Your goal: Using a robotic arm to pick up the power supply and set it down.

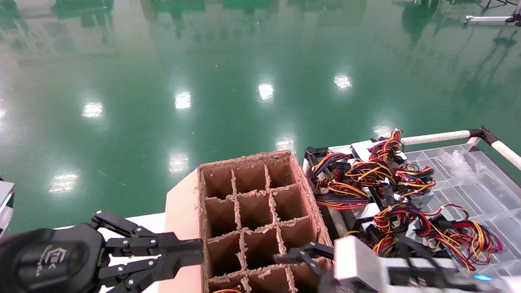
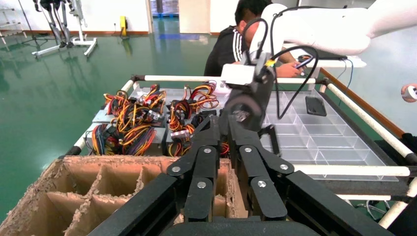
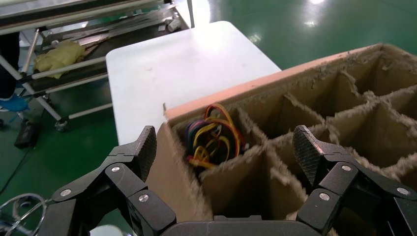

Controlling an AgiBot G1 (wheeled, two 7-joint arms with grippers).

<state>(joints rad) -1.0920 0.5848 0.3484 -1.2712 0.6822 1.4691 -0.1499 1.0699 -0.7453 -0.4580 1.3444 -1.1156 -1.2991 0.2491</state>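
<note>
White logo on my left arm's round wrist housing [image 1: 49, 260], its small lettering too blurred for me to read, no other text, label or number legible on anything else I can see

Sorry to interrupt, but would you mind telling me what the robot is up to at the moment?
It is packing power supplies from a clear tray into a divided cardboard box. One supply's coloured wires already show in a corner compartment. The right gripper hangs open and empty over that end of the box. The left gripper is shut and empty, its tips at the box's left wall. The rest of the supplies lie piled in the tray on the robot's right.
</note>
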